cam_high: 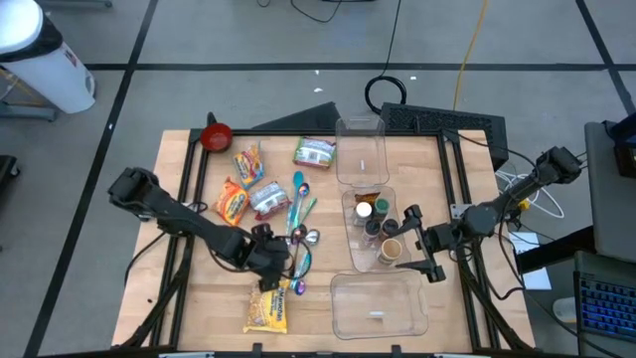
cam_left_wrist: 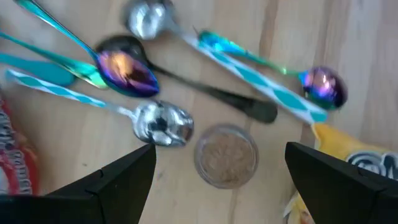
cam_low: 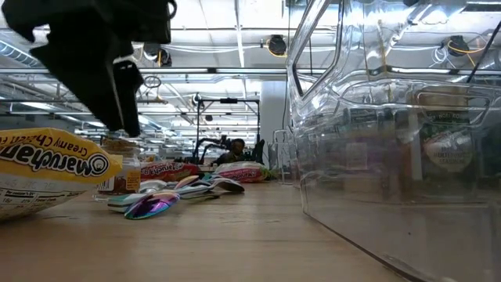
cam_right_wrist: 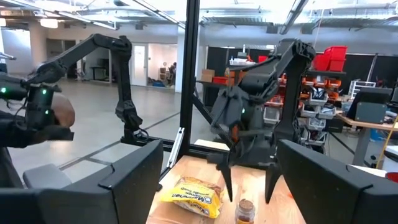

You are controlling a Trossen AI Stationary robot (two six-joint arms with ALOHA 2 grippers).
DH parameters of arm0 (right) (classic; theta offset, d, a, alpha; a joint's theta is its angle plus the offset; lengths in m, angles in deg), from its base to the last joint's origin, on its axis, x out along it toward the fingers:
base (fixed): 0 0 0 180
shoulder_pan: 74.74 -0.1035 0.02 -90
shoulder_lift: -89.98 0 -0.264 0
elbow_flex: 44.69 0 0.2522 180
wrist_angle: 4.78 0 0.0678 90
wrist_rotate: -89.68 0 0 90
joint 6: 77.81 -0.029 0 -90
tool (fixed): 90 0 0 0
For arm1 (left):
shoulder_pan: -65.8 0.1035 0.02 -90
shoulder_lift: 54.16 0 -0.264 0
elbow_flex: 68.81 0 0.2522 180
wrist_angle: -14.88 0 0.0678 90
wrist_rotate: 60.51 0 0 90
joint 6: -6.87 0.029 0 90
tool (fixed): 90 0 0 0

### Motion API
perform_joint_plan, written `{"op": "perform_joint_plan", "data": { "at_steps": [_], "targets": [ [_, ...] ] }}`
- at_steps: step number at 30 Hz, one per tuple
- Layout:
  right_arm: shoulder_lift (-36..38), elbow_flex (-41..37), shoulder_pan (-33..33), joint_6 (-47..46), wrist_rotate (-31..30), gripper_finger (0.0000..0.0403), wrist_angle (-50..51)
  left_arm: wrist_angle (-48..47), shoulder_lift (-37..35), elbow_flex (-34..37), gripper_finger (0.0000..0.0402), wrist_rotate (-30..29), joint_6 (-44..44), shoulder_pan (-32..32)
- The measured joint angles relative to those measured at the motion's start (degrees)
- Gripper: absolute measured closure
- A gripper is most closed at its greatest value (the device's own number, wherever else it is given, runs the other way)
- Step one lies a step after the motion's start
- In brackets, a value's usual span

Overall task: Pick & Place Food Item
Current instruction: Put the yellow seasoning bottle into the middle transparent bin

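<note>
Between the wide-open fingers of the left gripper point(cam_left_wrist: 217, 171), directly below them, stands a small round glass jar with a brown powdery top point(cam_left_wrist: 225, 155), upright on the wooden table point(cam_high: 209, 298); neither finger touches it. Just beside the jar on one side lies a yellow packet of instant noodles point(cam_high: 268, 306), its corner nearly against the jar. On the jar's other side sprawls a loose heap of spoons point(cam_left_wrist: 152, 93): silvery ones, iridescent ones with teal handles, and a dark one whose handle end comes close to the jar. Farther from the jar, beyond the spoons, lie several orange and red snack packets point(cam_high: 243, 184) and a small red bowl point(cam_high: 216, 136) at the table's edge.

Well apart from the jar, the right gripper point(cam_high: 425, 256) hangs with its jaws spread, holding nothing, beside a clear plastic bin holding jars and bottles point(cam_high: 370, 229). A second, empty clear plastic bin point(cam_high: 378, 303) sits nearer the jar, past the noodle packet.
</note>
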Motion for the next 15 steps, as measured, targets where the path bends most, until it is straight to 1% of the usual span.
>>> {"op": "perform_joint_plan", "data": {
  "at_steps": [4, 10, 12, 15],
  "targets": [
    [0.01, 0.0, 0.0, 0.0, -0.02, 0.0097, 0.03, 0.13, 2.55, 0.0, 0.0037, 3.6, 1.49, 0.04],
    [0.01, 0.0, 0.0, -0.02, -0.04, 0.0097, 0.01, 0.28, 4.53, 0.0, 0.0038, 3.39, 3.51, 0.99],
    [0.01, 0.0, 0.0, -0.02, -0.04, 0.0097, 0.03, 0.53, 4.5, 0.0, 0.0047, 2.89, 3.65, 1.58],
    [0.01, 0.0, 0.0, -0.02, -0.04, 0.0097, 0.03, 0.79, 4.48, 0.0, 0.0073, 2.65, 3.67, 2.45]
  ]
}}
